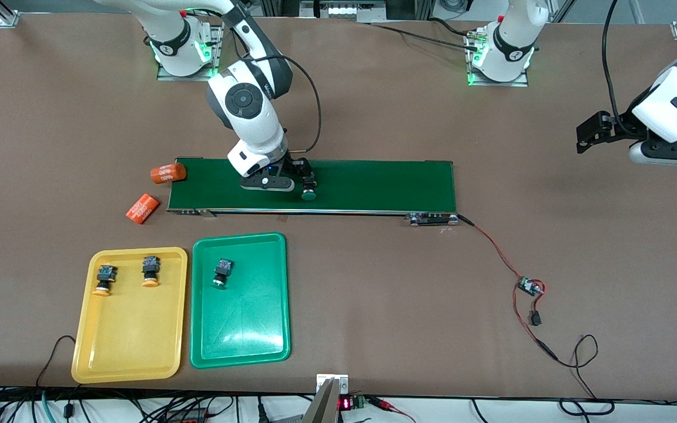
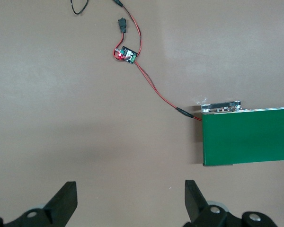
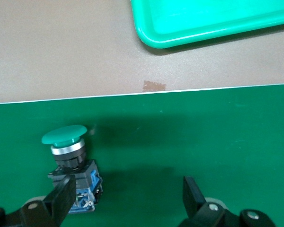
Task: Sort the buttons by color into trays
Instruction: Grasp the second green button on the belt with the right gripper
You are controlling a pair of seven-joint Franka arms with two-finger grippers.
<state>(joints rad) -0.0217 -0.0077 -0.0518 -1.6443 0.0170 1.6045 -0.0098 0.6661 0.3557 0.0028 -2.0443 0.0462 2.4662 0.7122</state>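
Your right gripper (image 1: 302, 181) is low over the long green conveyor belt (image 1: 374, 185), with its fingers spread wide. A green-capped button (image 3: 72, 163) lies on the belt just beside one finger (image 3: 61, 196), not between the two, and nothing is pinched. You can see its green cap (image 1: 308, 194) at the belt's edge nearer the front camera.

Your left gripper (image 1: 594, 130) waits up in the air over bare table past the belt's end on the left arm's side. Its fingers (image 2: 66, 201) are spread too and hold nothing.

Nearer the camera than the belt lie two trays side by side. The yellow tray (image 1: 130, 358) holds two orange-capped buttons (image 1: 104, 279) (image 1: 150, 271). The green tray (image 1: 241, 335) holds one green-capped button (image 1: 221, 272).

Two orange cylinders (image 1: 168, 173) (image 1: 141, 208) lie at the belt's end on the right arm's side.
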